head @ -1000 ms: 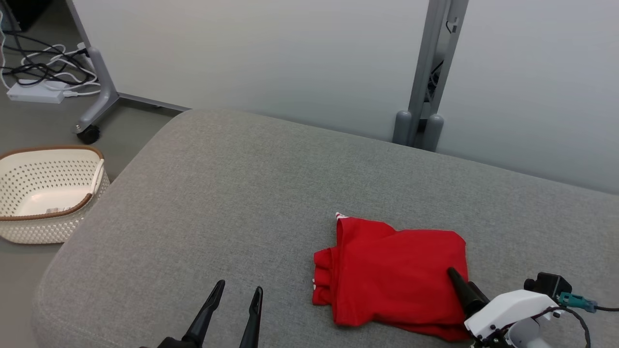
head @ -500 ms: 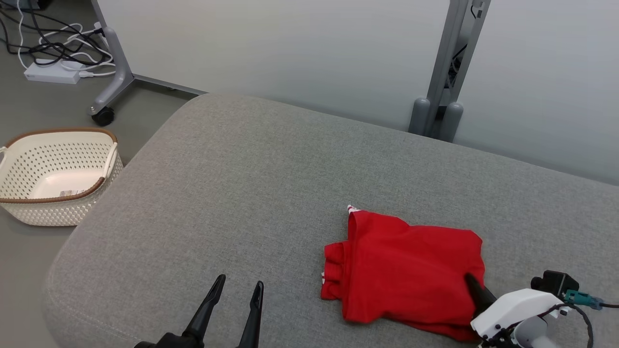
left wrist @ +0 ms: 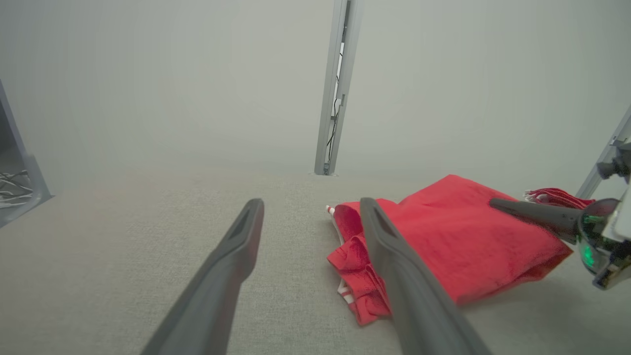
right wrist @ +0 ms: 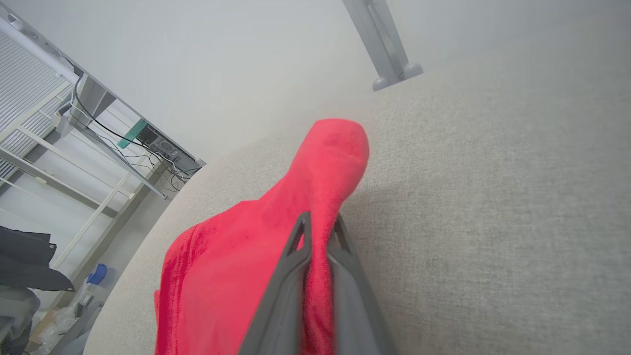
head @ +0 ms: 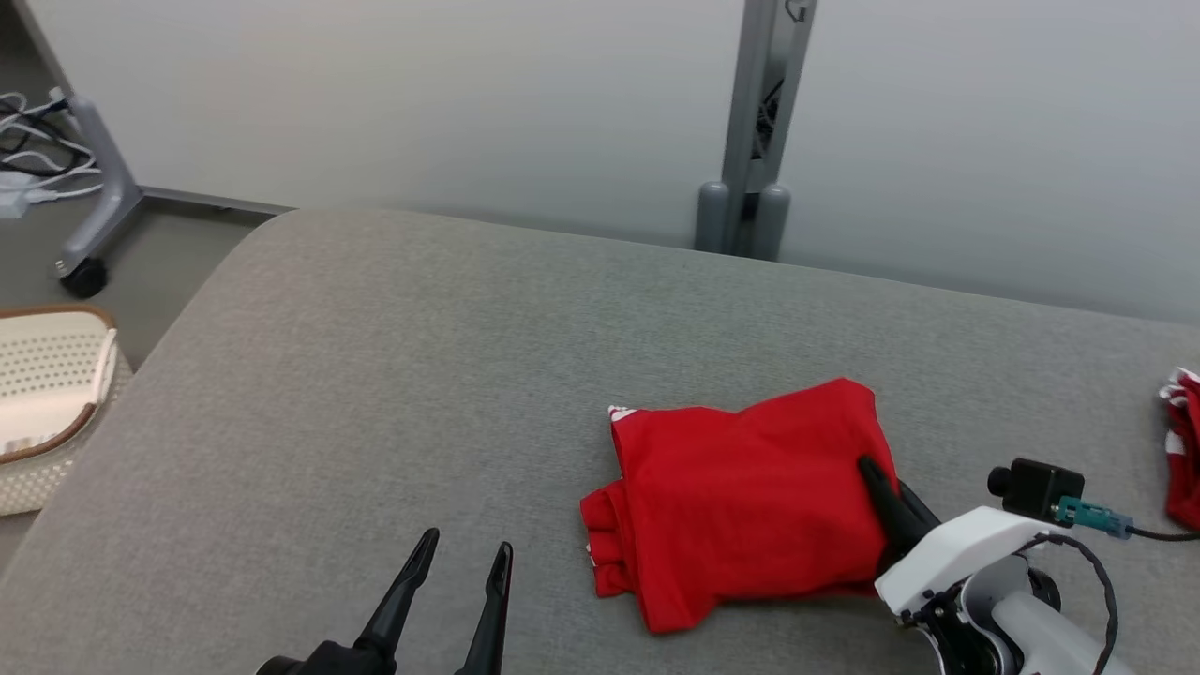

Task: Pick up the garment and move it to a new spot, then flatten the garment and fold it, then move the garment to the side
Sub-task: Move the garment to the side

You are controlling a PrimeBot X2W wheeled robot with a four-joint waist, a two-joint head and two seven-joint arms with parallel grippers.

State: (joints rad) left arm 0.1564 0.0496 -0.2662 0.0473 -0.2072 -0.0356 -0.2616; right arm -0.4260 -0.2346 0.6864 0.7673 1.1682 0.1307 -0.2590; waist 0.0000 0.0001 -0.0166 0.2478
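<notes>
Garment (head: 741,497), red, folded, on grey cushion (head: 375,375), right of centre. Right wrist view: right gripper (right wrist: 318,224) jaws clamped on its raised edge. Head view: left gripper (head: 468,541) jaws spread wide, empty.

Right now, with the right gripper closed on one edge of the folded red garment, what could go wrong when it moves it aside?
1. The right gripper pinches only one edge of the garment, so dragging may pull the fold open; the bunched layers at the opposite end look loose.
2. The left gripper is open and apart from the garment, giving no support.
3. Another red cloth lies further right; the garment might land on it.
</notes>
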